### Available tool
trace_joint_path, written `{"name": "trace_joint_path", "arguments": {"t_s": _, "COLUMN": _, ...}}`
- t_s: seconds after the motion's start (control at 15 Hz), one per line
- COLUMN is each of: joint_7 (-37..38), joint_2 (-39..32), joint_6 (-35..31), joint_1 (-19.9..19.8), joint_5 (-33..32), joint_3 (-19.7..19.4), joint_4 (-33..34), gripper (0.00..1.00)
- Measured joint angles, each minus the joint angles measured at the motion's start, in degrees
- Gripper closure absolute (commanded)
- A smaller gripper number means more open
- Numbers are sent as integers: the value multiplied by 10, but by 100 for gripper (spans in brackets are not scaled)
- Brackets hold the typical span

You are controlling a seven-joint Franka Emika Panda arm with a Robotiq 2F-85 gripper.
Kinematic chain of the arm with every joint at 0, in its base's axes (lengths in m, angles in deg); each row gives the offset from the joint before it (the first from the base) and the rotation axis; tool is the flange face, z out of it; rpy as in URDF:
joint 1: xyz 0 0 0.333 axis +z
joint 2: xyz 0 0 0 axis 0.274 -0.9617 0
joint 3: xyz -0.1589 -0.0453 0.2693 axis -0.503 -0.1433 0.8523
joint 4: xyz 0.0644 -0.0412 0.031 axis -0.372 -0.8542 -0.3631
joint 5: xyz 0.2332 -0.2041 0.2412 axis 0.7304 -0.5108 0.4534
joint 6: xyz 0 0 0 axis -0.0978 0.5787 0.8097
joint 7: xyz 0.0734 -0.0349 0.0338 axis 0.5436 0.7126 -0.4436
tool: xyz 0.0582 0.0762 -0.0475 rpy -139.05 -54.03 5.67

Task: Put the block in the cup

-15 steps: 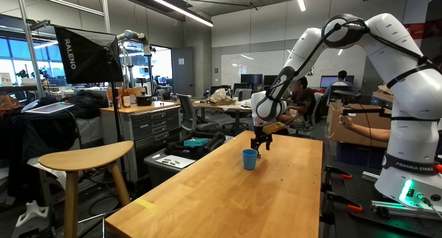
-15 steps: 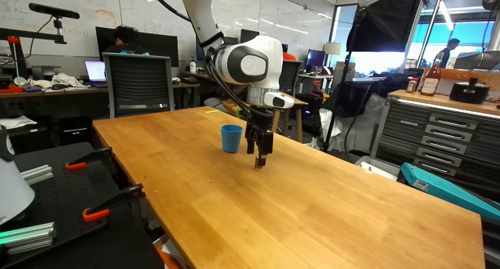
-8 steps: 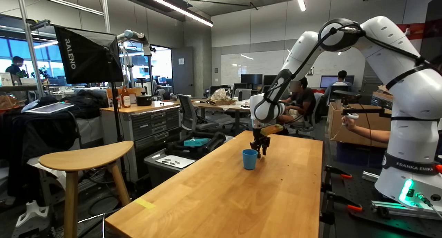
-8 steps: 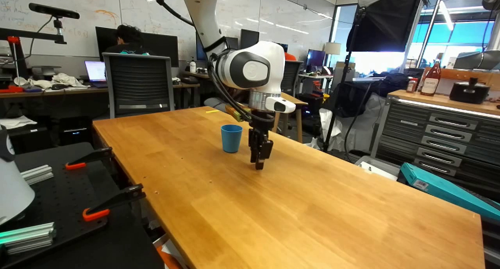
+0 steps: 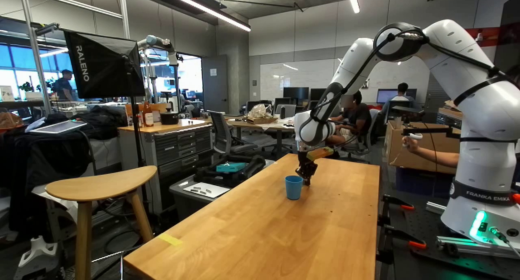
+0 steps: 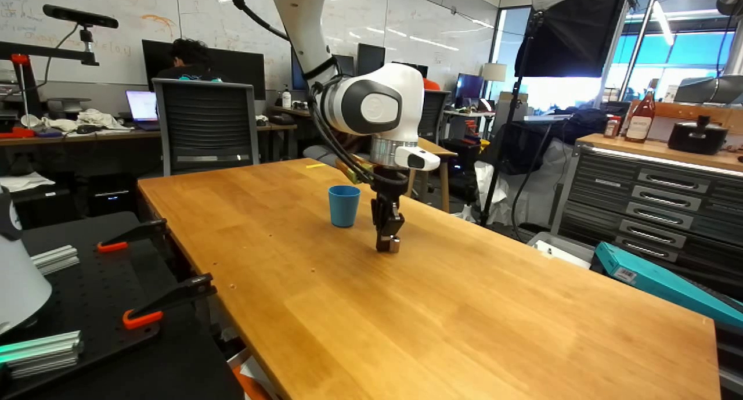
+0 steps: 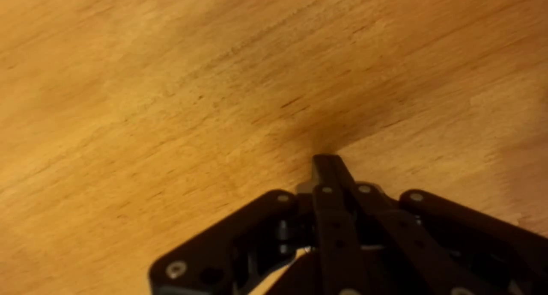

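Note:
The blue cup [image 6: 343, 206] stands upright on the wooden table [image 6: 464, 307] in both exterior views, close beside my gripper [image 6: 383, 247]. Its jaws point down at the tabletop. In the wrist view the dark fingertips [image 7: 322, 164] meet, and no gap shows between them. A small pinkish-brown piece, apparently the block [image 6: 395, 245], shows against the lower fingers in an exterior view; whether they grip it or only touch it I cannot tell. No block can be made out in the wrist view. The cup [image 5: 293, 187] partly overlaps the gripper's lower end in an exterior view.
Clamps [image 6: 145, 319] hold the dark mounting bench beside the table's long edge. A stool [image 5: 101, 183] and a grey bin with a white sheet [image 5: 206, 189] stand along the opposite edge. A person's hand holding a controller [image 5: 412, 137] shows near the robot base.
The gripper's fingers have come together from open, and the hand has dropped slightly. The small pinkish piece now shows on the other side of the fingertips. The cup has not moved.

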Motion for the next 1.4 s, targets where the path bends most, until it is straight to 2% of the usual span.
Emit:
{"name": "trace_joint_path", "arguments": {"t_s": 0.53, "joint_7": 0, "joint_2": -1, "joint_6": -6, "joint_1": -1, "joint_5": 0, "joint_3": -3, "joint_4": 11, "gripper": 7}}
{"name": "trace_joint_path", "arguments": {"t_s": 0.6, "joint_7": 0, "joint_2": -1, "joint_6": -8, "joint_1": -1, "joint_5": 0, "joint_3": -4, "joint_4": 13, "gripper": 1}}
{"name": "trace_joint_path", "arguments": {"t_s": 0.73, "joint_7": 2, "joint_2": -2, "joint_6": -15, "joint_1": -1, "joint_5": 0, "joint_3": -6, "joint_4": 15, "gripper": 0}}
{"name": "trace_joint_path", "arguments": {"t_s": 0.8, "joint_7": 3, "joint_2": -3, "joint_6": -18, "joint_1": -1, "joint_5": 0, "joint_3": -7, "joint_4": 15, "gripper": 26}}
{"name": "trace_joint_path", "arguments": {"t_s": 0.93, "joint_7": 3, "joint_2": -4, "joint_6": -23, "joint_1": -1, "joint_5": 0, "joint_3": -8, "joint_4": 15, "gripper": 27}}
{"name": "trace_joint_path", "arguments": {"t_s": 1.4, "joint_7": 3, "joint_2": -19, "joint_6": -49, "joint_1": 0, "joint_5": 0, "joint_3": -8, "joint_4": 15, "gripper": 81}}
